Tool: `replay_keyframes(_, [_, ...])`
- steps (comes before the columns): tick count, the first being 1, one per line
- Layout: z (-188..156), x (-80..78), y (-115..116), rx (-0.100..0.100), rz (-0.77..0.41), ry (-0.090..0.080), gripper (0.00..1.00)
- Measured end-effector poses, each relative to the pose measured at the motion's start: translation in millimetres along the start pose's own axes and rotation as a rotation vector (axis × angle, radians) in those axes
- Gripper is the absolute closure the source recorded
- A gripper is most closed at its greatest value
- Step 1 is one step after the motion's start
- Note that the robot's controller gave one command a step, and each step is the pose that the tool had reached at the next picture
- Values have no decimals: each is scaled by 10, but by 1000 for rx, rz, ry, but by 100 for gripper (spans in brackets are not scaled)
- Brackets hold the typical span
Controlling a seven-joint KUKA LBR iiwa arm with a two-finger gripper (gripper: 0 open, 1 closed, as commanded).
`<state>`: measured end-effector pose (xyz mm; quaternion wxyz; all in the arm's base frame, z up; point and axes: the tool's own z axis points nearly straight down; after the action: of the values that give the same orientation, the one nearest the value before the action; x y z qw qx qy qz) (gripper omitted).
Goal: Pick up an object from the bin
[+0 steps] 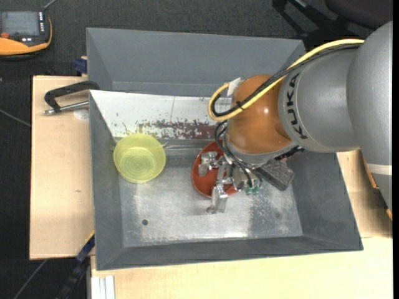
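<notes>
Fairly bright, even light falls from above on the grey metal bin. Its back wall glares almost white, and the floor shows a pale sheen. The translucent yellow-green plastic cup glows, the grey robot arm carries soft highlights, and the dark carpet stays dim.

A cup is set at the left of the bin; a dish is placed at its centre, partly covered by the end effector.
</notes>
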<state>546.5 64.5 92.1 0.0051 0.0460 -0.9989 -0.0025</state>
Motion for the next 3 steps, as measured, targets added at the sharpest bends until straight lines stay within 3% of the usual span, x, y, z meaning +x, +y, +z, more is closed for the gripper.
replay_keyframes(1, [-122, 56, 60, -1, -219, -2, 0])
replay_keyframes(2, [-121, 55, 56, -1, -218, -2, 100])
replay_keyframes(3, [-1024, -236, 329, 1, -714, -12, 100])
